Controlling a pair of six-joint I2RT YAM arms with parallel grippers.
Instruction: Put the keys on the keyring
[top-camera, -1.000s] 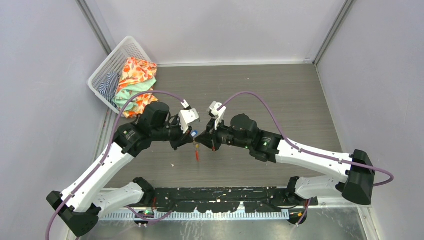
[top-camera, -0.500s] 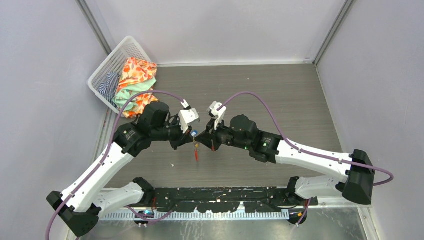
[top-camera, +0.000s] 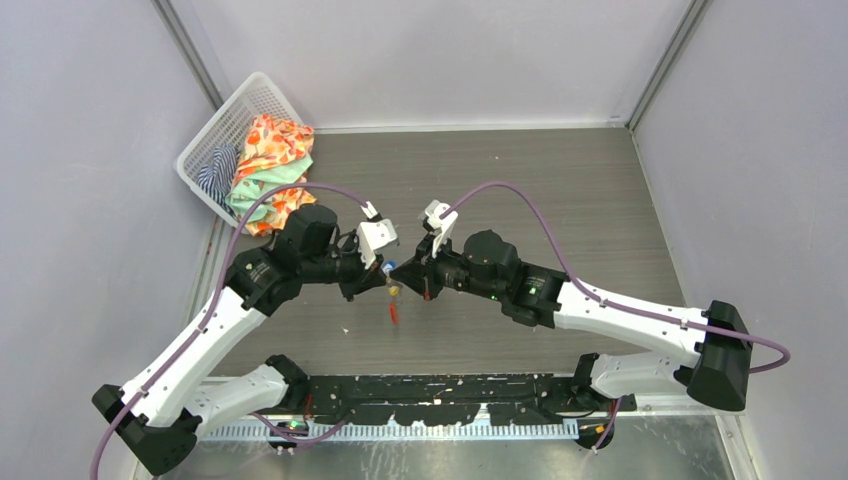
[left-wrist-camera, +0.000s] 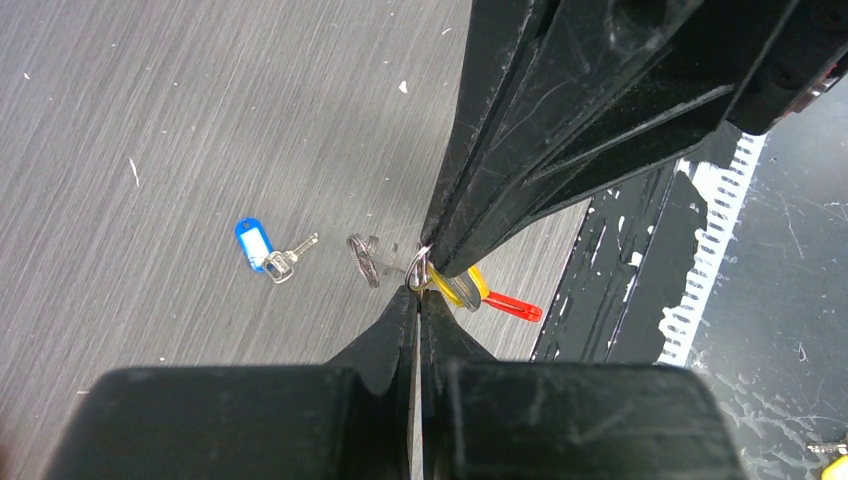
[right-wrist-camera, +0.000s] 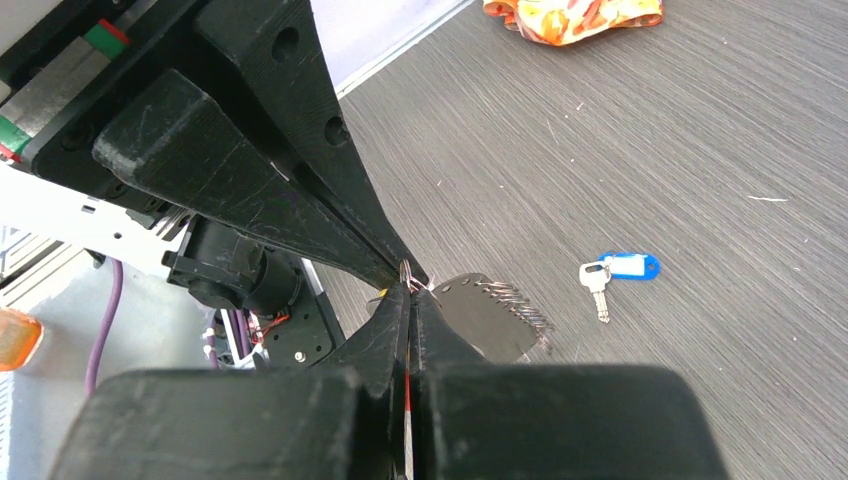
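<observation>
Both grippers meet above the table's middle, each shut on the keyring (left-wrist-camera: 418, 268), a small metal ring. My left gripper (left-wrist-camera: 418, 300) pinches it from below in the left wrist view, while the right gripper's black fingers (left-wrist-camera: 520, 130) come in from the upper right. A yellow-headed key (left-wrist-camera: 466, 290) and the red oval tag (left-wrist-camera: 512, 307) hang from the ring. In the top view the tag (top-camera: 395, 312) dangles under my left gripper (top-camera: 384, 283) and right gripper (top-camera: 408, 288). The blue-headed key (left-wrist-camera: 255, 245) lies loose on the table (right-wrist-camera: 625, 267). My right gripper (right-wrist-camera: 410, 295) is tip to tip with the left.
A white basket (top-camera: 215, 125) holding colourful clothes (top-camera: 270, 150) sits at the back left corner. The black base rail (top-camera: 440, 395) runs along the near edge, in front of the hanging tag. Grey walls enclose the table on three sides.
The right arm has shifted very slightly to the right. Both grips on the ring look unchanged and the blue key has not moved.
</observation>
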